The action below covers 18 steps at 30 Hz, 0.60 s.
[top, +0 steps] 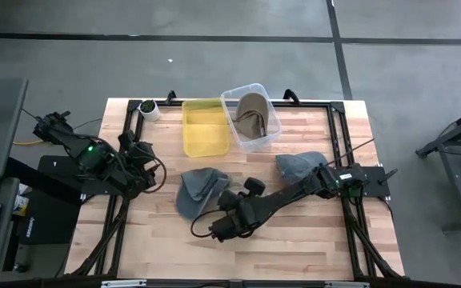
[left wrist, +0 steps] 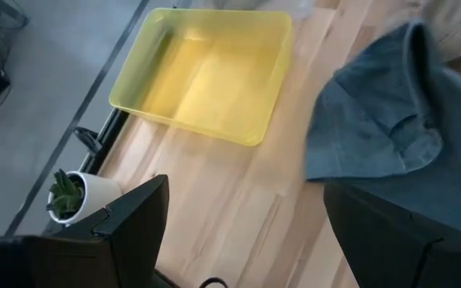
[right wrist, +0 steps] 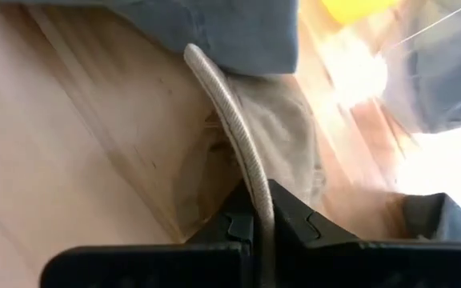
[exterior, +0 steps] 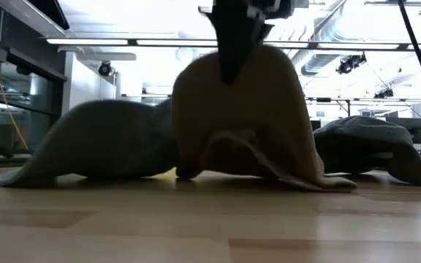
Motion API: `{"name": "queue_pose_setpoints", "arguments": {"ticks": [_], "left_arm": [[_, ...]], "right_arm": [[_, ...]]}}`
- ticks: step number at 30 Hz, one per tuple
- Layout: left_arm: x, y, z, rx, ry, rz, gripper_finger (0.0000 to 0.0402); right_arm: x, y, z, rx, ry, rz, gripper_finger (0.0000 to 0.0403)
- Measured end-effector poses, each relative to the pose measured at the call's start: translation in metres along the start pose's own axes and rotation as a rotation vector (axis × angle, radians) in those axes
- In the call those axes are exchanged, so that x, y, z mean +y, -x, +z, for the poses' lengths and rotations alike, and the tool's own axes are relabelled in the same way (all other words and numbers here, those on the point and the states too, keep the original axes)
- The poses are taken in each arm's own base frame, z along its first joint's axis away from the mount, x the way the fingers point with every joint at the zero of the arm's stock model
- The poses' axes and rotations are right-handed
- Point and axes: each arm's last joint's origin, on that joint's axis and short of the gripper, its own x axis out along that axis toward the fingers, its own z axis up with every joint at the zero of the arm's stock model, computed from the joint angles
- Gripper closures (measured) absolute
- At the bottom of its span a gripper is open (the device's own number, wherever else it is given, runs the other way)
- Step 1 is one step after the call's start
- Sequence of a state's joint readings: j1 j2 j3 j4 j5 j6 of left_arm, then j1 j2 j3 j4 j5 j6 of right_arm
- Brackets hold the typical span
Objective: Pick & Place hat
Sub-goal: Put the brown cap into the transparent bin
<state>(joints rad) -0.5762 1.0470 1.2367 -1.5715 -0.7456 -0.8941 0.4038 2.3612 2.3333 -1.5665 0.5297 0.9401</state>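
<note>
From above, the right gripper is low over the wooden surface, near the front middle. That view hides what it holds. The low view shows it: a soft tan hat hangs from the dark fingers, with its floppy edge touching the wood. The right wrist view shows the fingers pressed together on the thin rounded brim of this hat.

A blue-grey cloth hat lies flat just behind and to the left of the gripper. Another blue-grey hat lies farther right. One more tan hat sits inside a clear plastic box at the far side. Next to it on the left is a yellow tray, smooth and shiny.

The left gripper waits at the left side of the surface. Its wrist view shows its fingers spread wide apart, holding nothing. That view also shows a small white pot with a green plant.
</note>
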Motion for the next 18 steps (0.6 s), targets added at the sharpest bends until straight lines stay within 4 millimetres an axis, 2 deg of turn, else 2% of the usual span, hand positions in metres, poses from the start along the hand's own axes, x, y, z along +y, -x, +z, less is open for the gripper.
{"name": "queue_pose_setpoints", "arguments": {"ticks": [10,18], "left_arm": [[0.003,0.004,0.003,-0.016,0.011,-0.011,0.0092],[0.003,0.004,0.004,-0.036,0.009,0.008,0.0092]], "right_arm": [[-0.036,0.041,0.011,-0.029,-0.035,0.101,0.0397],[-0.063,0.065,0.017,-0.07,0.002,0.149,0.0398]]}}
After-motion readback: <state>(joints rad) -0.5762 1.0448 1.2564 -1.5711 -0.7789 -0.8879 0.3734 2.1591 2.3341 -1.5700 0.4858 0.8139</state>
